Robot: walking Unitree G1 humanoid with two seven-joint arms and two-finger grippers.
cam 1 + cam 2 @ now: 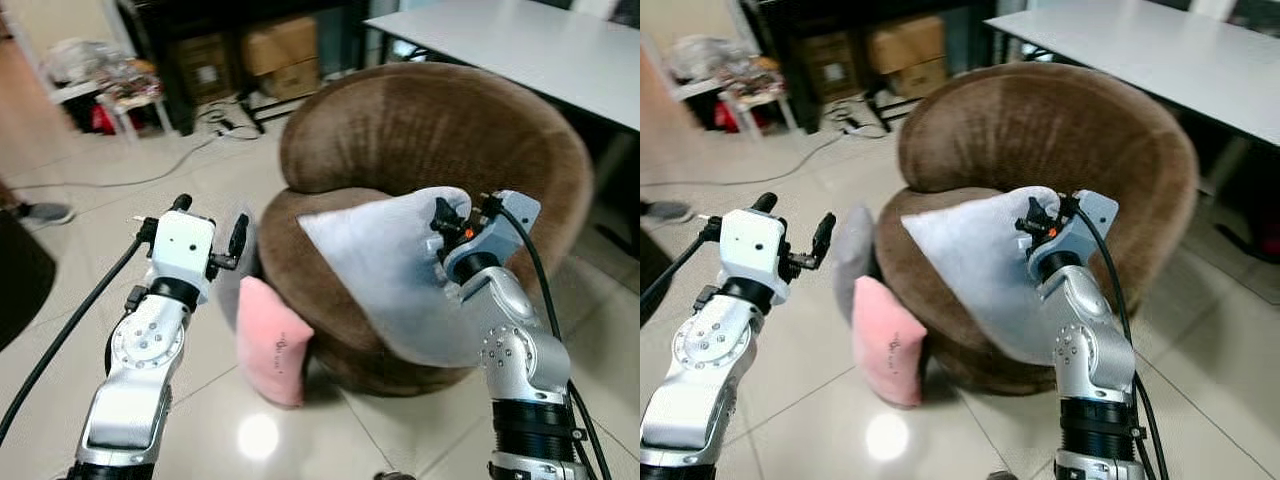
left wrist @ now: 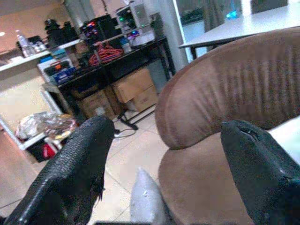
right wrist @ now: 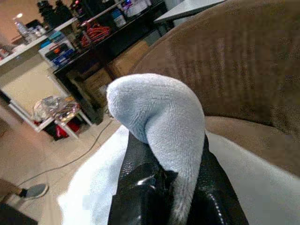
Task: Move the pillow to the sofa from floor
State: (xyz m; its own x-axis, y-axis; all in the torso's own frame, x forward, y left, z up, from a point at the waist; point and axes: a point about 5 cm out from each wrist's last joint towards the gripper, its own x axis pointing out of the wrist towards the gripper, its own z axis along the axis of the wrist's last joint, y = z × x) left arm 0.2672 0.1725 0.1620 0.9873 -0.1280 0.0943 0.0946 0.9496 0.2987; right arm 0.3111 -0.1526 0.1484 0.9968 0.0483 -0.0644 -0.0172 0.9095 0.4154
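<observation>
While the pale grey pillow (image 1: 385, 275) hangs pinched by one corner, most of its body already lies over the front half of the brown round sofa (image 1: 440, 140), its lower edge draped past the seat's front rim. Its long axis runs diagonally, from the held corner at the upper right down toward the robot's left and the seat's front. The right claw (image 1: 447, 222) is clamped on that upper corner, the fabric bunched up between the black fingers (image 3: 140, 187) as the right wrist view confirms. From the claw, the open seat and backrest lie ahead and slightly left; judged from this, the coming move turns on carrying the corner further inward, toward the backrest, so the overhanging edge follows onto the cushion before release.

The left claw (image 1: 210, 228) is raised beside the sofa's left flank, fingers apart and holding nothing; it is the farther arm from the pillow and has no part in the grip.

On the floor (image 1: 120, 230), a pink pillow (image 1: 272, 342) leans against the sofa's base, with a darker grey pillow (image 1: 850, 255) just behind it. A white table (image 1: 530, 45) stands beyond the sofa
</observation>
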